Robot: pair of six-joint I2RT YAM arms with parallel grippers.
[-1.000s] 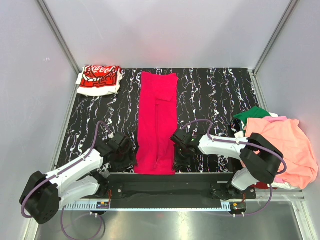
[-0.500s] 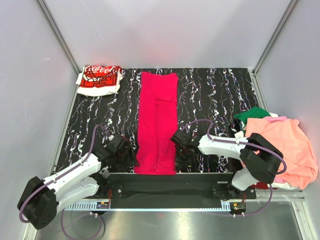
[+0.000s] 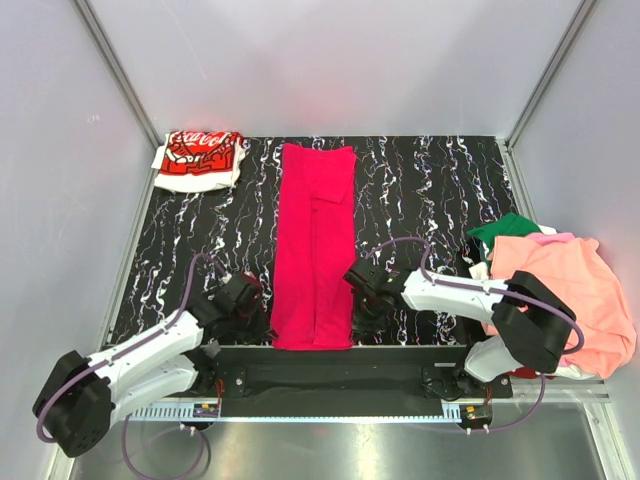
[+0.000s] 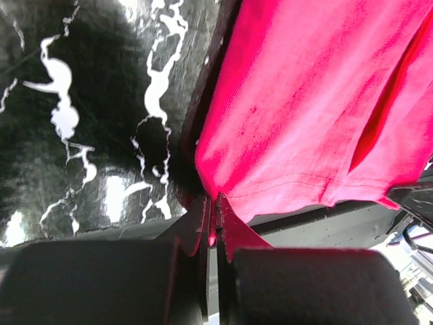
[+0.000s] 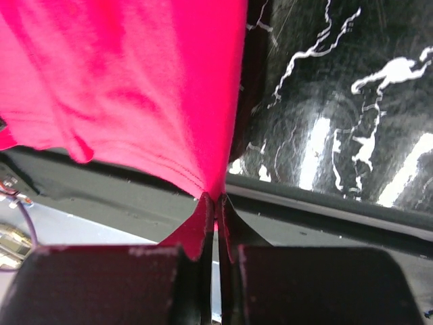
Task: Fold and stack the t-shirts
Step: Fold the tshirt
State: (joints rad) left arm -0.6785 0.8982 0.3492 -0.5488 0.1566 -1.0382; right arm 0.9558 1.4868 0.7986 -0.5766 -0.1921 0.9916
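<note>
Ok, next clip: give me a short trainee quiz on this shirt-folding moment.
1. True or false: the left gripper and right gripper each pinch a near corner of the crimson t-shirt.
2. Where on the table does the white t-shirt with red logo lie? A far-left corner, B near-right corner, C centre.
3. Fill in: the pile at the right edge is topped by a ___ t-shirt.
Key: 1 true; 2 A; 3 salmon-orange.
</note>
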